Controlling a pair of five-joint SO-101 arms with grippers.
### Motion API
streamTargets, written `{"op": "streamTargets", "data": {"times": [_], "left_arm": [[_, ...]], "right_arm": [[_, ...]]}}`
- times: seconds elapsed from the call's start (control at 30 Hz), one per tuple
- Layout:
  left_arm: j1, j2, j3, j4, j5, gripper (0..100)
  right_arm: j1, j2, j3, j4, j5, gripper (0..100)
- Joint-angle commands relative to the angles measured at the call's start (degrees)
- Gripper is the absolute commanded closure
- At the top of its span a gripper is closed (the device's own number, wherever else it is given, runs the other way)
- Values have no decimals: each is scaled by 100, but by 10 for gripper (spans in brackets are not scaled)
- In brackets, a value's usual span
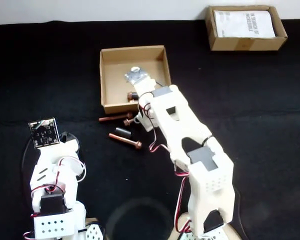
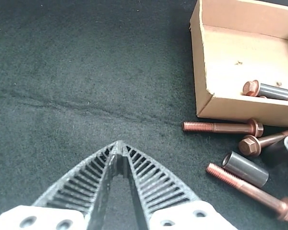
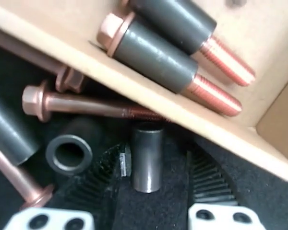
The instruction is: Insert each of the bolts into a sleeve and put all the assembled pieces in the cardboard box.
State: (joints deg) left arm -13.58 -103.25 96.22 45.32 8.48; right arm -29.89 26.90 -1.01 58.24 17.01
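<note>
From the high view, the cardboard box sits open mid-table. The right arm stretches up to its near wall, and the left arm sits folded at the near left. Loose bolts and a dark sleeve lie on the black cloth just in front of the box, and a second box holding a paper sheet stands well apart at the back right. Over to the left wrist view: the left gripper hangs above bare cloth, its fingers clenched together on nothing, well away from the box. One assembled piece lies inside against the near wall, with three bolts and two sleeves outside it. Now the right wrist view: the right gripper is partly open with a grey sleeve between its fingers, close against one finger and clear of the other, its far end just short of the box's outer wall. Two assembled pieces lie side by side inside, along that wall. A second sleeve shows its open end just beside the gripper, near a bare bolt.
</note>
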Motion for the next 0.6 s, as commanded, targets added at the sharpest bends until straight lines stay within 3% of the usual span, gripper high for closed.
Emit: {"op": "streamTargets", "data": {"times": [0.0,0.07,0.17,0.57], "left_arm": [[48,-75,92,-79,-26,990],[48,-75,92,-79,-26,990],[48,-75,92,-79,-26,990],[57,-40,92,-79,-26,990]], "right_arm": [[84,75,-277,-4,0,837],[92,75,-259,22,0,860],[154,48,-330,338,0,998],[532,-1833,-1982,2686,-35,991]]}}
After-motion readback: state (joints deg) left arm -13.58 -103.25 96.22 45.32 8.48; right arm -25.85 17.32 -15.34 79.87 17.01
